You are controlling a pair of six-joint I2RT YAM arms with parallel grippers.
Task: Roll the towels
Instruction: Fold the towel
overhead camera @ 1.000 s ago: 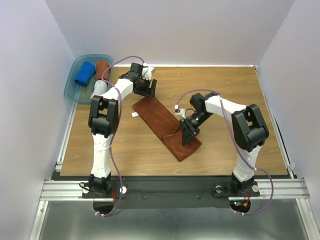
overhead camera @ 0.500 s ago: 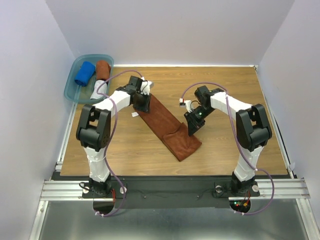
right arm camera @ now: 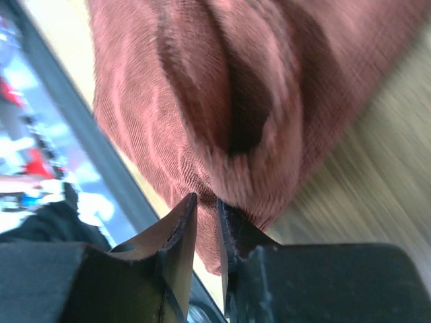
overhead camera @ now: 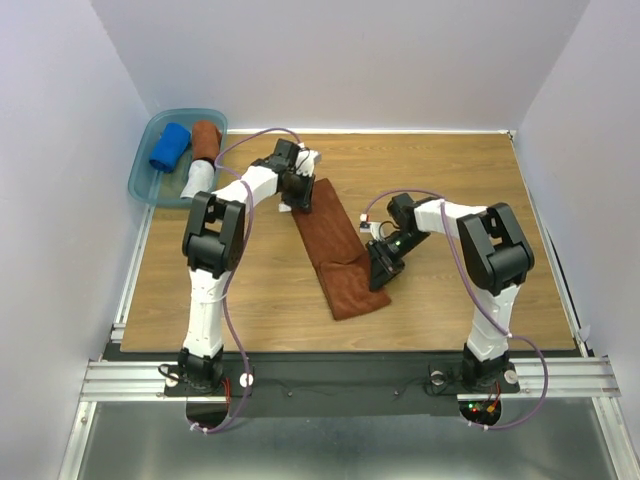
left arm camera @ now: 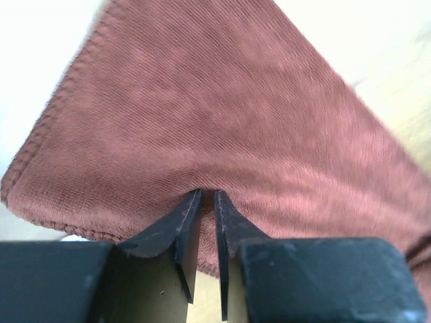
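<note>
Since the earlier frame, rust-brown towel (overhead camera: 335, 250) had swung steeper, mid-bench, its near end drawn away from the right edge. Left gripper (left arm camera: 202, 202) pinched its far end, jaws nearly closed; right gripper (right arm camera: 205, 205) likewise nipped its near edge. I judged both ends should stay taut before rolling. Blue tub (overhead camera: 145, 150), far-left corner

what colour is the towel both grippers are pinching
Rust-brown; the towel shows best in the left wrist view.

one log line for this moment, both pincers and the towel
left pincer: shut on far end of rust-brown terry towel | right pincer: shut on its near edge | towel: unrolled on wooden table
</note>
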